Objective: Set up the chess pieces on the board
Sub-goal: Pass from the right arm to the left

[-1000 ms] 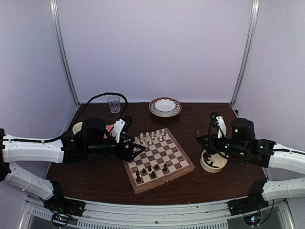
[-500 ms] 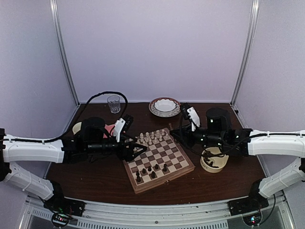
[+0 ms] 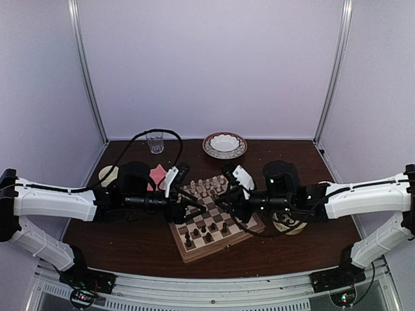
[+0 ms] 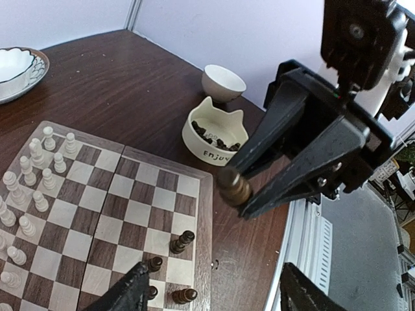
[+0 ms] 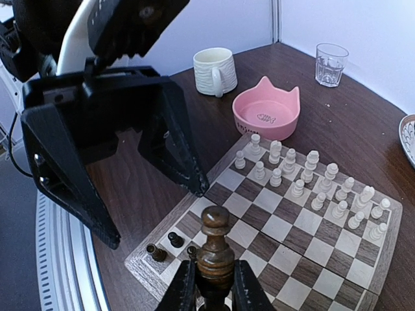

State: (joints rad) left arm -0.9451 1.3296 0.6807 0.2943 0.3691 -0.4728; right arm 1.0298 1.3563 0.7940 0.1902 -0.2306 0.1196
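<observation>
- My left pincer (image 5: 155, 215) hangs over the left part of the board (image 5: 279, 228), its fingers spread and gripping nothing.
- A few dark chessmen (image 3: 206, 230) stand on the near rows (the pale chessmen (image 5: 305, 175) crowd the far side).
- My right pincer (image 4: 235, 194) is pinching one dark chessman (image 5: 215, 249) upright above the board, just beside my left fingertips. It is glossy brown turned wood with a round knob.
- More dark pieces lie in the cream bowl (image 4: 194, 139), off the board's right side.

Over the board (image 3: 224, 241), left gripper (image 3: 194, 208) and right gripper (image 3: 222, 211) mask its middle squares; dark chess piece (image 5: 215, 249) base hidden between fingers (image 5: 249, 286).
</observation>
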